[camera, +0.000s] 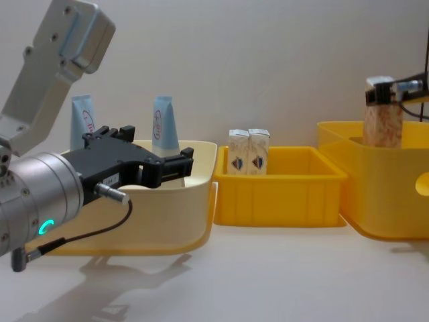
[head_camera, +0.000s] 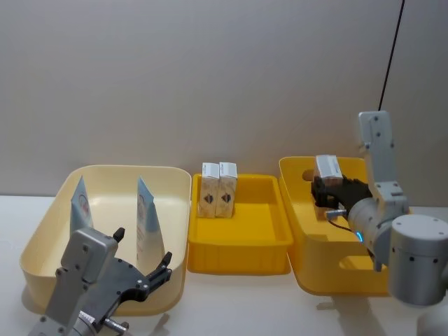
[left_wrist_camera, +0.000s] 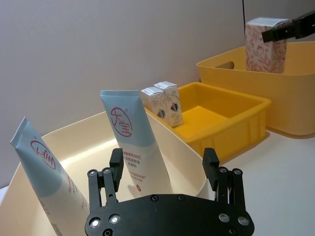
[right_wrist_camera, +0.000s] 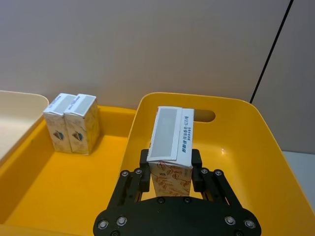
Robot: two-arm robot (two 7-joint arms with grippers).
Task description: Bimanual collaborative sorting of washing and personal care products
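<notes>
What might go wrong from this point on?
The right gripper is shut on the patterned carton, whose lower end sits behind the wall of the right yellow bin in the chest view; a sideways move might snag it. The open left gripper hangs close to a leaning tube in the cream bin; an off-centre approach may topple it.

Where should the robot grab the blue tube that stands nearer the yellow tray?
Probably the upper part: the light-blue tube stands nearly upright in the cream bin, with that part above the rim. The open left gripper, before the bin's near wall, could come over it from the robot's side. The top is pressed flat, so fingers on its broad faces should hold best.
</notes>
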